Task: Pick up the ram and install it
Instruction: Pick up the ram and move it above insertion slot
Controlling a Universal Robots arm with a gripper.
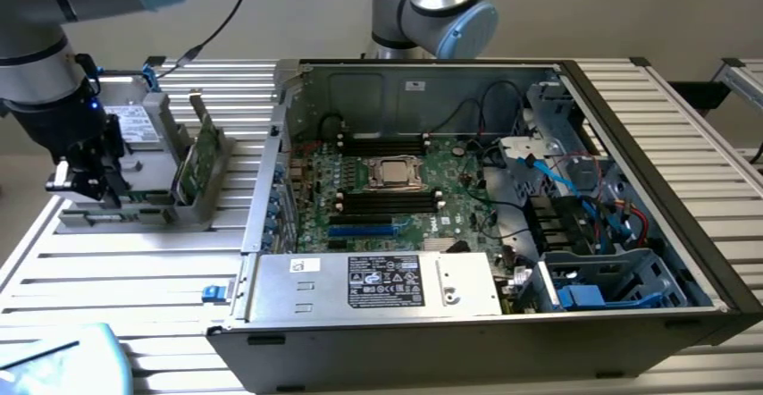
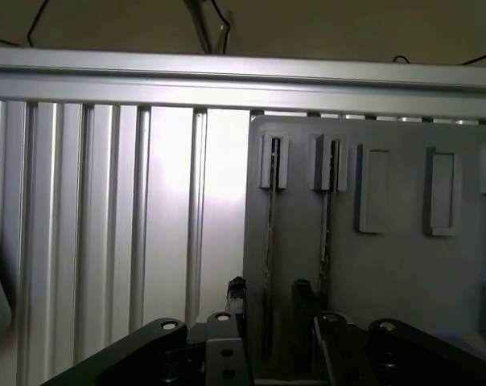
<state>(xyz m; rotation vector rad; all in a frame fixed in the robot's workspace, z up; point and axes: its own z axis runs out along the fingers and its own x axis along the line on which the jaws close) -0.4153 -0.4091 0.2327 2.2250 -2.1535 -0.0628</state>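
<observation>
Two ram sticks stand on edge in a grey slotted rack [image 2: 404, 273]. They appear as thin lines, one ram [image 2: 269, 233] and a second stick [image 2: 326, 233]. My gripper [image 2: 269, 296] is open, one of its dark fingers [image 2: 236, 294] on each side of the first ram's end, not pressing on it. In the exterior view the gripper [image 1: 86, 183] hangs over the rack [image 1: 125, 216] on the exterior view's left, with a green circuit card upright beside it. The motherboard [image 1: 394, 189] lies in the open computer case, with long black slots [image 1: 388, 200].
The open case [image 1: 703, 261] takes up the middle and the exterior view's right, with a silver power supply [image 1: 381, 283] at its front and cables and drive cages inside. A second arm's base [image 1: 430, 6] stands behind the case. A pale blue object [image 1: 66, 364] lies at the front left.
</observation>
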